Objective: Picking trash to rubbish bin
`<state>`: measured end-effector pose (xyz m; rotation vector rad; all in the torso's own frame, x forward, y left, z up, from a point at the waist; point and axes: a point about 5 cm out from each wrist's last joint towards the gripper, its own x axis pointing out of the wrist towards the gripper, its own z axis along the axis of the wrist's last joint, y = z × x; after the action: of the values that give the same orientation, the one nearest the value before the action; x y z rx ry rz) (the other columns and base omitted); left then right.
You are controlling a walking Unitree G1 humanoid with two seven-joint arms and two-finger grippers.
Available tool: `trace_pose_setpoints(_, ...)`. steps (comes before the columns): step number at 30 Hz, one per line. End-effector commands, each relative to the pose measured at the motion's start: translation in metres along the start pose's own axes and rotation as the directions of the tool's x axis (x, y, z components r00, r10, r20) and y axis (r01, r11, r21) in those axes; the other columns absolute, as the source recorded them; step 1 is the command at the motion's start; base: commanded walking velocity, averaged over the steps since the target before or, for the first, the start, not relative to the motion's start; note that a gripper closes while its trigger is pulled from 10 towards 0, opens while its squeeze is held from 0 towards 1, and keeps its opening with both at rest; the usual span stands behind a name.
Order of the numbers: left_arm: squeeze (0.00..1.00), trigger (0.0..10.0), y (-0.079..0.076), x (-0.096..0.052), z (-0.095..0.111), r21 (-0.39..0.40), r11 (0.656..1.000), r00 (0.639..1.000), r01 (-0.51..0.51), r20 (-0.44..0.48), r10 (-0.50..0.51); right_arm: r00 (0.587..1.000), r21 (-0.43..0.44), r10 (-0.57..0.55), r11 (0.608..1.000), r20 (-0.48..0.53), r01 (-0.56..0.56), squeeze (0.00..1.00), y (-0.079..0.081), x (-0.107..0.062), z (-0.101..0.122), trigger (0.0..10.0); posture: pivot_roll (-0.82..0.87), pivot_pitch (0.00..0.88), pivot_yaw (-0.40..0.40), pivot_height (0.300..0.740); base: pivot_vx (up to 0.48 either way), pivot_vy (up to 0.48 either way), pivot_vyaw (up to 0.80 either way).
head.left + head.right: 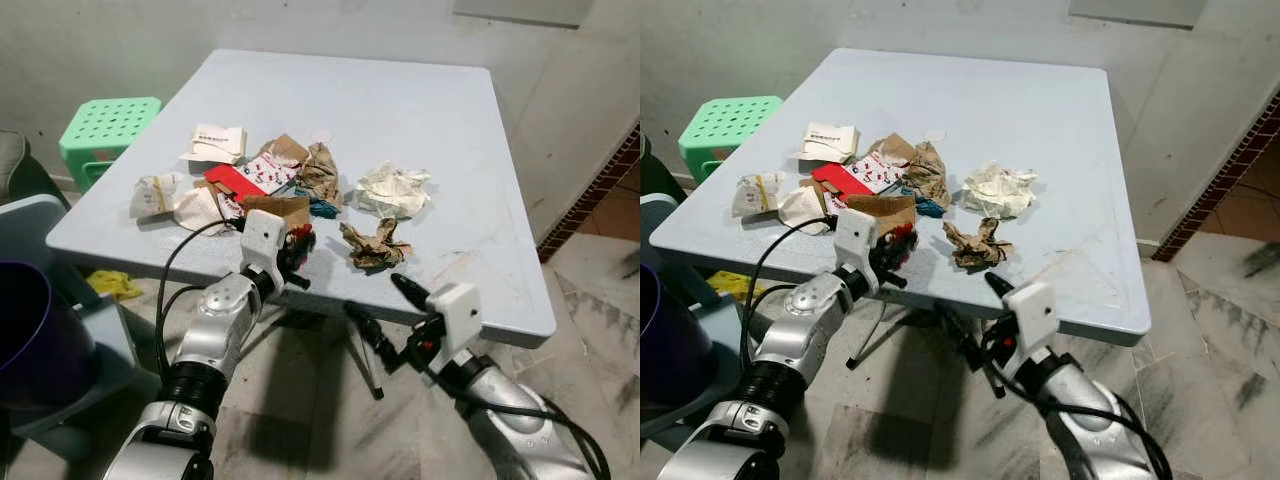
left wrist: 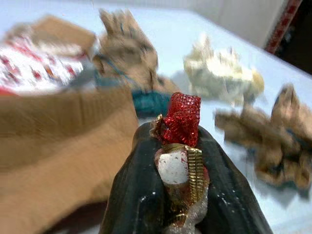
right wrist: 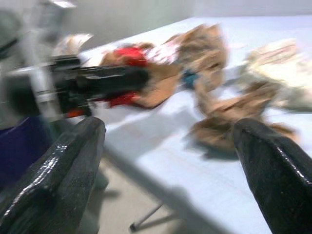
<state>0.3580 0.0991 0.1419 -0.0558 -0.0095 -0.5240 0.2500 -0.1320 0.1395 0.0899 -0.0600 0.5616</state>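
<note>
Pinching red mesh wrapper (image 2: 181, 119), left gripper (image 1: 297, 252) at table (image 1: 420, 110) edge

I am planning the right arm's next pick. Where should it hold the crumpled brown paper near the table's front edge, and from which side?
Probably pinch one raised fold of the crumpled brown paper, coming from the table's near edge, where the open right gripper waits. The paper lies apart from the other litter, low and spread, so its upstanding creases offer the best bite.
</note>
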Motion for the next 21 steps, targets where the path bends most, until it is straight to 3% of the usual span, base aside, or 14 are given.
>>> trace_pose_setpoints(1,0.0,0.0,0.003,-0.002,0.011,-0.005,1.0,0.999,-0.026,0.036,0.026,0.999,-0.007,-0.031,0.999,0.039,0.031,0.0,-0.008,0.002,0.005,10.0,0.0,0.06,-0.012,0.74,0.0,0.0,0.0)
trace_pose_setpoints(2,0.0,0.0,0.003,-0.002,0.012,-0.008,0.999,0.999,-0.031,0.041,0.031,0.998,-0.01,-0.038,0.999,0.043,0.038,0.0,-0.01,0.003,0.005,10.0,0.01,0.057,-0.013,0.74,0.0,0.0,0.0)
trace_pose_setpoints(3,0.0,10.0,0.002,-0.003,0.013,0.004,0.999,0.998,-0.035,0.045,0.035,0.997,-0.019,-0.052,0.998,0.06,0.053,0.0,-0.013,0.004,0.007,10.0,0.01,0.048,-0.017,0.74,0.0,0.0,0.0)
trace_pose_setpoints(11,0.0,10.0,0.005,-0.016,0.015,0.032,0.987,0.984,-0.16,0.084,0.157,0.975,-0.086,-0.199,0.975,0.099,0.207,0.0,-0.038,0.013,0.009,10.0,0.04,0.0,-0.04,0.74,0.0,0.0,0.0)
trace_pose_setpoints(13,0.0,10.0,0.007,-0.021,0.018,0.078,0.976,0.973,-0.202,0.126,0.192,0.97,-0.085,-0.219,0.97,0.101,0.228,0.0,-0.042,0.015,0.008,10.0,0.04,0.0,-0.041,0.74,0.0,0.0,0.0)
trace_pose_setpoints(18,0.0,10.0,0.013,-0.031,0.014,0.142,0.95,0.957,-0.279,0.122,0.263,0.946,-0.118,-0.313,0.939,0.086,0.322,0.0,-0.055,0.018,0.004,10.0,0.05,0.0,-0.049,0.74,0.0,0.0,0.0)
trace_pose_setpoints(21,0.0,10.0,0.018,-0.035,0.014,0.101,0.948,0.95,-0.301,0.122,0.289,0.938,-0.113,-0.334,0.933,0.09,0.343,0.0,-0.058,0.019,0.002,10.0,0.06,0.0,-0.055,0.74,0.0,0.0,0.0)
